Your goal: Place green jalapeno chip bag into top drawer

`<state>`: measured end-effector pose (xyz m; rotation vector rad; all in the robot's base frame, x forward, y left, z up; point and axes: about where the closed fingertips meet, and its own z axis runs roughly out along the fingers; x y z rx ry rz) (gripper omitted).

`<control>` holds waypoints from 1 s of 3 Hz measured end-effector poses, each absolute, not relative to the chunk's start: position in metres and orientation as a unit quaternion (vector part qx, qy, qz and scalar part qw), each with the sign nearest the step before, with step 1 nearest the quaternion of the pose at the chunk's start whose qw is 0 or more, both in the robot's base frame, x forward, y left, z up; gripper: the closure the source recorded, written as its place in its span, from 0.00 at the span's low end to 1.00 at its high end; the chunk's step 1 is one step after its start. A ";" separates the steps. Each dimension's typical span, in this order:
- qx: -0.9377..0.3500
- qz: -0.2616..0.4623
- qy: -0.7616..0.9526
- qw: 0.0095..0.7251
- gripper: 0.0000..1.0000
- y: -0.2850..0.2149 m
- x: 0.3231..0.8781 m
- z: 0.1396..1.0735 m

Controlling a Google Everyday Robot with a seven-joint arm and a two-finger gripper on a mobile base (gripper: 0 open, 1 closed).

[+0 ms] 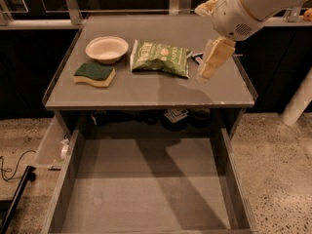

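Note:
The green jalapeno chip bag [161, 58] lies flat on the grey tabletop [146, 89], just right of the middle. The top drawer [146, 189] is pulled out wide below the table's front edge, and its bare grey bottom shows. My gripper [210, 65] hangs from the white arm at the upper right. It points down and hovers over the table just right of the bag, apart from it, and holds nothing that I can see.
A white bowl [107, 48] and a green-topped yellow sponge [95, 74] sit at the table's left. A small dark packet [197, 57] lies partly behind my gripper. A narrow pale side tray [53, 147] stands left of the drawer. A cable [12, 167] lies on the speckled floor.

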<state>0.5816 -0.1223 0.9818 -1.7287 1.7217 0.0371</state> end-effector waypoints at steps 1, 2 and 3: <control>-0.648 0.030 0.666 0.369 0.00 -0.117 0.615 0.968; -0.626 0.077 0.667 0.396 0.00 -0.103 0.650 0.950; -0.609 0.121 0.670 0.406 0.00 -0.089 0.675 0.937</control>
